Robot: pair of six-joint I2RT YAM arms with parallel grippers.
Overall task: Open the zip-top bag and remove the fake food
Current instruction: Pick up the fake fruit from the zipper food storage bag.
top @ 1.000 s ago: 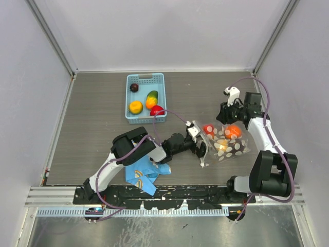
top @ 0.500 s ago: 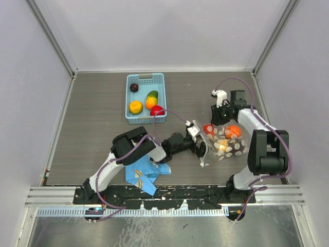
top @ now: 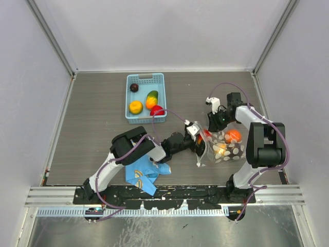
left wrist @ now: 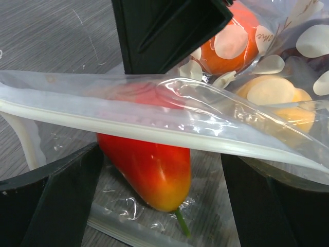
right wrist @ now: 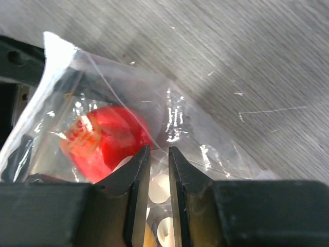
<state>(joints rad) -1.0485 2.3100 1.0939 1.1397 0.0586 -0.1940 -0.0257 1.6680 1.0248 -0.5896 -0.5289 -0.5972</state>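
The zip-top bag (top: 222, 147) lies right of centre, its mouth facing left. My left gripper (top: 198, 145) is open at that mouth. In the left wrist view its fingers (left wrist: 61, 200) flank a red fake food piece (left wrist: 149, 164) under the white zip strip (left wrist: 154, 135), with orange (left wrist: 231, 46) and yellow (left wrist: 288, 105) pieces deeper in. My right gripper (top: 215, 122) is at the bag's far upper edge. Its jaws (right wrist: 159, 154) stand a narrow gap apart over a ridge of bag film, beside a red piece (right wrist: 103, 136).
A light blue basket (top: 146, 78) at the back centre holds a dark purple (top: 134, 87), a green-orange (top: 152, 98), an orange (top: 135, 107) and a red piece (top: 157, 110). A blue printed cloth (top: 141, 176) lies near the left arm's base.
My right gripper has swung left and down onto the bag's upper edge, its jaws narrowing. The bag has bunched and shifted slightly left. The left arm has stayed put.
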